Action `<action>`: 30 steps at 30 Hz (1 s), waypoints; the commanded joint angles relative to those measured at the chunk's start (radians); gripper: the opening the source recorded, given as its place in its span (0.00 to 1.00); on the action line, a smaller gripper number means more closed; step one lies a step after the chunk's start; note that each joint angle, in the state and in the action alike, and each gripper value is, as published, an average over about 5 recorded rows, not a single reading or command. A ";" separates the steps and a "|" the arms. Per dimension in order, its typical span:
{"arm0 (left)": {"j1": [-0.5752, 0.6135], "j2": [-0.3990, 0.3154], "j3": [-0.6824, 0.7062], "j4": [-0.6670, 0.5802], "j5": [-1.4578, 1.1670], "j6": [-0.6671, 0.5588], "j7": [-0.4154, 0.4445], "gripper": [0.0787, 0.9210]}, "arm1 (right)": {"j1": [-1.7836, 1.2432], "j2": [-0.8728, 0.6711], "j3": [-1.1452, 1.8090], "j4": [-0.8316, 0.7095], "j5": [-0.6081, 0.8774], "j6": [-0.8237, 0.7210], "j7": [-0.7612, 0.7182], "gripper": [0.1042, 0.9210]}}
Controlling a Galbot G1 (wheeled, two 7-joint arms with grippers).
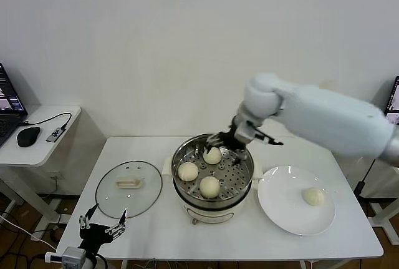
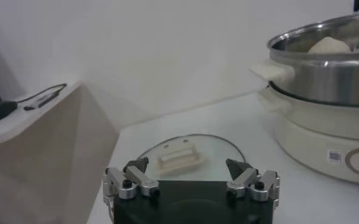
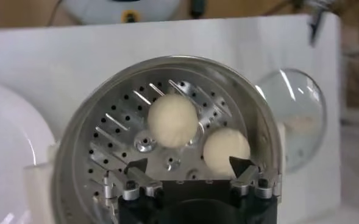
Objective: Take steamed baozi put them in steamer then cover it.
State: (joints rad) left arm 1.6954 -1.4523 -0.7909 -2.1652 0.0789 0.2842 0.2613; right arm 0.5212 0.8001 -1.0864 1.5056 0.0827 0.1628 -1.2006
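The steamer (image 1: 181, 154) stands mid-table with three steamed baozi in it: one at the far side (image 1: 212, 155), one at the left (image 1: 187, 171) and one at the front (image 1: 209, 186). A fourth baozi (image 1: 313, 196) lies on the white plate (image 1: 280, 201). My right gripper (image 1: 225, 139) hangs open and empty over the steamer's far rim, just above the far baozi. Its wrist view shows the gripper (image 3: 188, 164) over the perforated floor with two baozi (image 3: 173, 120) (image 3: 226, 151). The cover (image 1: 129, 189) lies flat left of the steamer. My left gripper (image 1: 103, 222) is parked open near the front left corner.
The left wrist view shows the left gripper (image 2: 187, 165), the cover (image 2: 179, 156) on the table before it, and the steamer (image 2: 325, 67) to one side. A side table (image 1: 43, 133) with a mouse and cable stands at the far left. The wall is close behind.
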 commanded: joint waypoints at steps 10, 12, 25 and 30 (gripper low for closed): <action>0.004 0.011 0.016 0.017 -0.007 0.003 0.001 0.88 | -0.372 -0.308 0.309 -0.097 -0.111 -0.553 -0.071 0.88; 0.008 0.014 0.014 0.019 -0.006 0.003 0.001 0.88 | -0.428 -0.292 0.344 -0.130 -0.148 -0.530 -0.062 0.88; 0.005 0.010 0.010 0.046 -0.002 0.010 0.006 0.88 | -0.567 -0.177 0.410 -0.360 -0.317 -0.316 -0.051 0.88; -0.003 0.017 0.006 0.065 -0.001 0.011 0.007 0.88 | -0.592 -0.175 0.412 -0.350 -0.347 -0.315 -0.046 0.88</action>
State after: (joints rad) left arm 1.6930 -1.4373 -0.7850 -2.1110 0.0778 0.2948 0.2681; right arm 0.0290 0.6051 -0.7252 1.2406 -0.1651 -0.2019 -1.2490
